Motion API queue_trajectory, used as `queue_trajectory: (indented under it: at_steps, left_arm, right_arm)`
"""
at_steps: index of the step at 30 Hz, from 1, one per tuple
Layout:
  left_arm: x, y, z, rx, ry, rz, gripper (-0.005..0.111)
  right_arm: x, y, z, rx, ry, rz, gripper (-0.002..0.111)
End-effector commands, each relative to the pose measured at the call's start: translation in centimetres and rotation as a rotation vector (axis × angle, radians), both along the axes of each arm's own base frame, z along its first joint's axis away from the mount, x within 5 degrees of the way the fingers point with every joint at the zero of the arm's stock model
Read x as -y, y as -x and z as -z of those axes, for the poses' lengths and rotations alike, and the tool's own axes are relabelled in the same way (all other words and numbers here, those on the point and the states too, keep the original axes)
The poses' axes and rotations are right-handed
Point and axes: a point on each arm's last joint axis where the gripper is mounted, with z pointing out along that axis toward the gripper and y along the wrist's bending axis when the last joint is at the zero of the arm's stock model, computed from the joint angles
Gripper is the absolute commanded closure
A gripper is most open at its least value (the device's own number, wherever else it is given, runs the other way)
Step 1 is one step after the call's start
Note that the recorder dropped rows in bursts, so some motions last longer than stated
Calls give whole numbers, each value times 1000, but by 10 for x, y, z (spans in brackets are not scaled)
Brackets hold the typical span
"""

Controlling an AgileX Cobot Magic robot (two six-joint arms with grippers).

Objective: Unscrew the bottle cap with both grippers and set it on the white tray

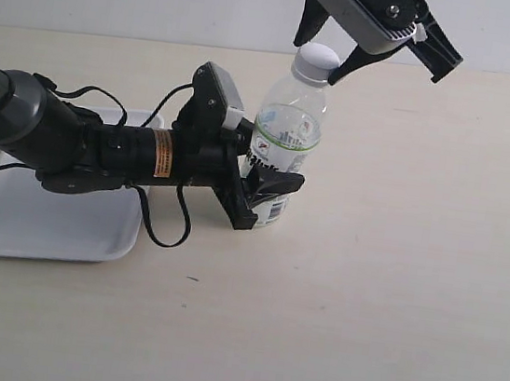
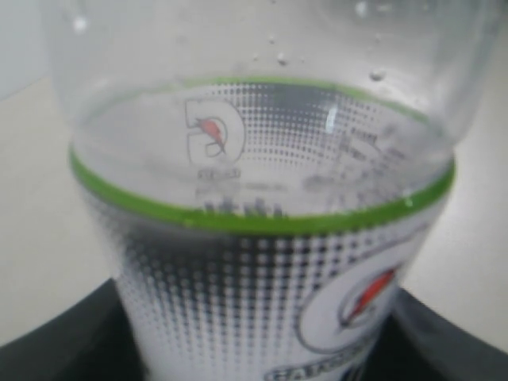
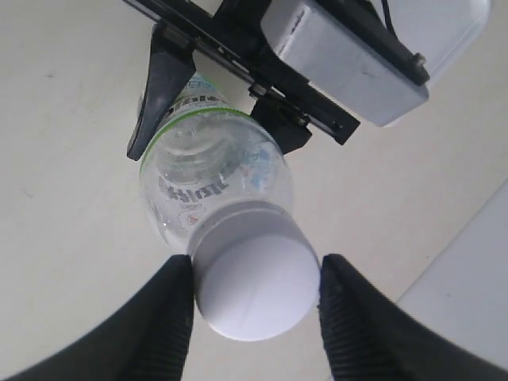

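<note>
The bottle cap point(image 1: 316, 63) is seen seated on the neck of the bottle point(image 1: 285, 138), which is held tilted in the air just beside the white tray point(image 1: 43, 228). In the right wrist view the cap point(image 3: 254, 290) is framed by the right claw point(image 3: 254, 266). Its two ribbed black fingers point(image 3: 171, 317) are laid against opposite sides of the cap, and no gap can be made out on either side, so the cap is taken to be gripped. In the exterior view the right claw point(image 1: 319, 58) is reached down from above at a tilt, its white-grey block being carried over the cap.

The lower body of the bottle is clamped by the left claw point(image 1: 266, 201), which is brought in sideways over the tabletop, with one finger on each side of the label. In the left wrist view the bottle point(image 2: 262, 238) is shown very close, its green-edged dotted label filling the picture, and dark finger edges point(image 2: 55, 349) are seen at both sides of its base.

The left arm is stretched across the white tray, part of which is covered by it. The tray is laid flat on the tabletop, and nothing is seen lying on its uncovered part.
</note>
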Motion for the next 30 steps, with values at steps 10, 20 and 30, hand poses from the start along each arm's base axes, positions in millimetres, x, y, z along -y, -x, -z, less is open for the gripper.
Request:
queue_trajectory:
  at_steps: [10,20,30]
  left_arm:
    - [-1,1,0,-19,3,-2,107]
    - [-1,0,2,2,-31,-1,107]
    - [-1,0,2,6,-33,2,107]
  right_arm:
    - [-7,4,-1,-98,-118,132,38]
    - [-2,6,-15,-340,-332,950,33]
    - [-3,5,-16,-497,-459,1348,33]
